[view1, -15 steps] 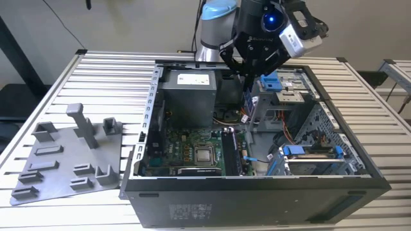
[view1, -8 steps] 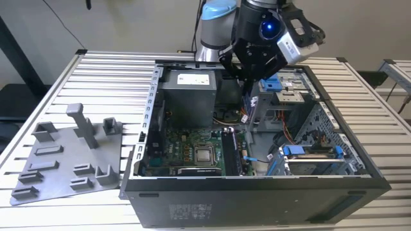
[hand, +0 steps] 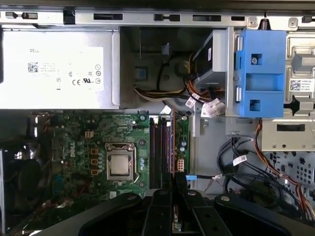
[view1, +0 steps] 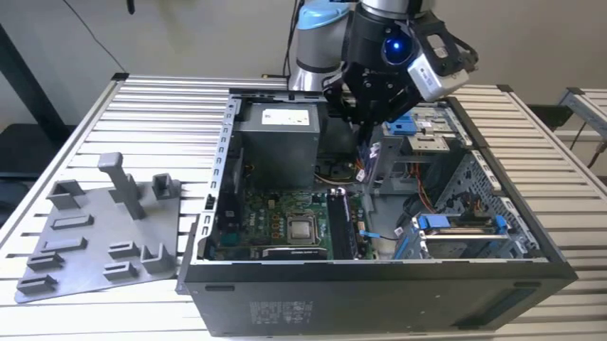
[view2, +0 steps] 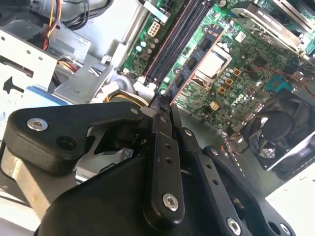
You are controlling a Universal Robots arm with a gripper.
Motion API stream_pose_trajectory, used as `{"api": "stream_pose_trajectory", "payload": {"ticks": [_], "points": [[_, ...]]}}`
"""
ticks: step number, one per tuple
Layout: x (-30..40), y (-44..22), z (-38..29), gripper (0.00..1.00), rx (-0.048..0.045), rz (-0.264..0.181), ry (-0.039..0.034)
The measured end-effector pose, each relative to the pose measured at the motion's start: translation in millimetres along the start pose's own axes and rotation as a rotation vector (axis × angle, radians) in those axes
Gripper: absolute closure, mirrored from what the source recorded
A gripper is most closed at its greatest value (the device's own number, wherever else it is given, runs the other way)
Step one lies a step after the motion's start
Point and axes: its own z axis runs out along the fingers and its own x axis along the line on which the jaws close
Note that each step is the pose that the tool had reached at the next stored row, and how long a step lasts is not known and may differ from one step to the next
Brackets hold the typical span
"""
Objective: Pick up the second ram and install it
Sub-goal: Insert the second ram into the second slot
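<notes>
**While Held Over the Memory Slots**

Exterior view: pinches the second ram [view1: 368,158] in the gripper [view1: 365,124], upright, well above the green motherboard [view1: 284,213] inside the open computer case [view1: 379,302]. Second wrist view: presses dark fingers [view2: 162,147] together on the stick's near end; points its far end toward the black slots [view2: 170,46]. First wrist view: looks past the gripper [hand: 174,184] onto the slots, just beside the processor socket [hand: 119,164].
</notes>
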Motion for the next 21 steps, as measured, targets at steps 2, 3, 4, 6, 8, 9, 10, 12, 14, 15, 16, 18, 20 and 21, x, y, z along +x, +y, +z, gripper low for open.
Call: {"api": "stream_pose_trajectory", "payload": {"ticks": [2, 3, 4, 6, 8, 9, 10, 12, 14, 15, 16, 18, 20, 21], "points": [[1.7, -0.1, 3.5, 0.86, 0.0004, 0.000, 0.0000], [2.4, -0.3, 5.3, 0.86, 0.0005, 0.000, 0.0000], [3.0, -0.7, 7.1, 0.86, 0.0004, 0.000, 0.0000], [3.9, -1.1, 10.7, 0.86, 0.0006, 0.000, 0.0000], [4.7, -1.2, 14.4, 0.86, 0.0005, 0.000, 0.0000], [4.9, -1.3, 16.1, 0.86, 0.0006, 0.000, 0.0001], [5.1, -1.4, 18.0, 0.86, 0.0005, 0.000, 0.0000], [5.4, -1.5, 21.6, 0.86, 0.0006, 0.000, 0.0002], [5.5, -2.3, 24.7, 0.86, 0.0006, 0.000, 0.0030], [5.6, -2.5, 26.4, 0.86, 0.0006, 0.000, 0.0046], [5.6, -2.7, 28.0, 0.86, 0.0007, 0.000, 0.0060], [5.9, -2.8, 31.6, 0.86, 0.0008, 0.000, 0.0078], [6.2, -3.0, 35.2, 0.86, 0.0008, 0.000, 0.0088], [6.5, -3.2, 37.0, 0.86, 0.0008, 0.000, 0.0092]]}}
